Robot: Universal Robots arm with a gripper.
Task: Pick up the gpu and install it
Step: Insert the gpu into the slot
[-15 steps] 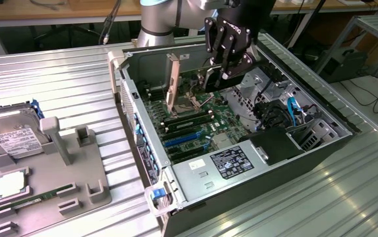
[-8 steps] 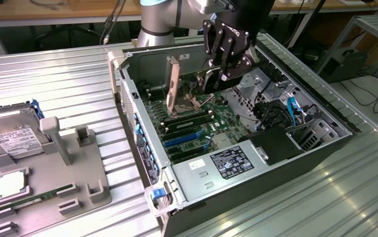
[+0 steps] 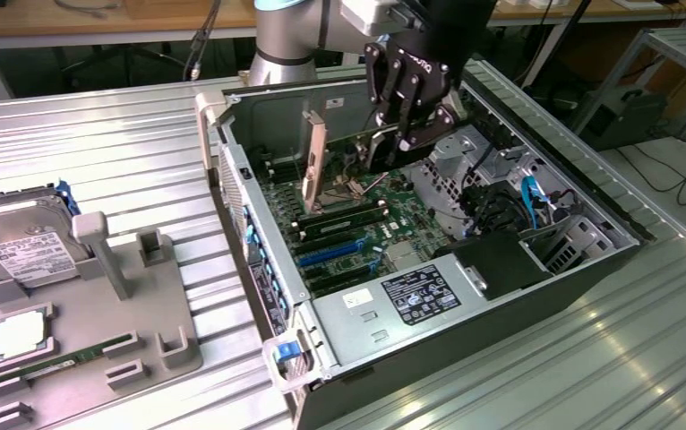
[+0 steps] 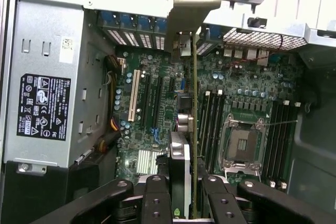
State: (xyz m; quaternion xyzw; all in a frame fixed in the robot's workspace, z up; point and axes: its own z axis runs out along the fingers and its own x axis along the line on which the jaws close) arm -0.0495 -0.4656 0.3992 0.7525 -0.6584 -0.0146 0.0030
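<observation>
The black open computer case (image 3: 475,367) lies on its side on the ribbed silver metal table (image 3: 116,152), and the arm's black gripper (image 3: 389,152) reaches down into it from above. The gpu (image 3: 314,161), a thin flat card with a dark side and a pale metal end bracket, stands upright on its edge inside the case. It is over the green motherboard (image 3: 397,215) and close to the case's rear wall. In the wrist view the gpu (image 4: 195,119) is seen edge-on, running from the rear wall back into the gripper (image 4: 186,205). The black fingers (image 4: 157,198) stand narrow, 1 on each side of the card, clamped on it. I cannot tell whether the card's lower edge sits in a slot. Near it on the motherboard are a square metal processor socket (image 4: 241,142) and a long white expansion slot (image 4: 135,95). A silver power supply box with a black label (image 3: 409,296) sits at one end of the case. On the exterior view's left, well apart from the case, a grey plastic tray (image 3: 128,305) holds a boxy silver hard drive (image 3: 21,251) with a white label and a slim green memory stick (image 3: 63,365).
</observation>
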